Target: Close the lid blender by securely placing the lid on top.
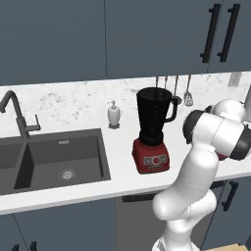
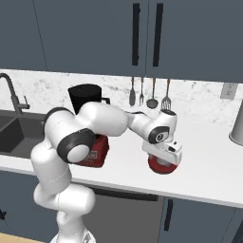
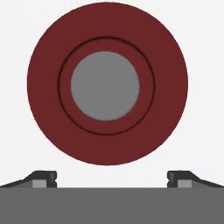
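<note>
Claw (image 3: 112, 178) spread wide, hovering straight above lid (image 3: 107, 83), nothing gripped; lid (image 2: 161, 165) flat on white tabletop (image 2: 209, 166), well right of blender (image 1: 153, 130); blender jar open-topped, upright near sink (image 1: 59, 164), soap dispenser (image 1: 113, 114) just behind to its left

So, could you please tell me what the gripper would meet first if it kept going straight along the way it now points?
Most likely the lid: the open gripper looks straight down at it, lying flat on the counter. The jaws stand wide, and how far above it they are is unclear.
</note>
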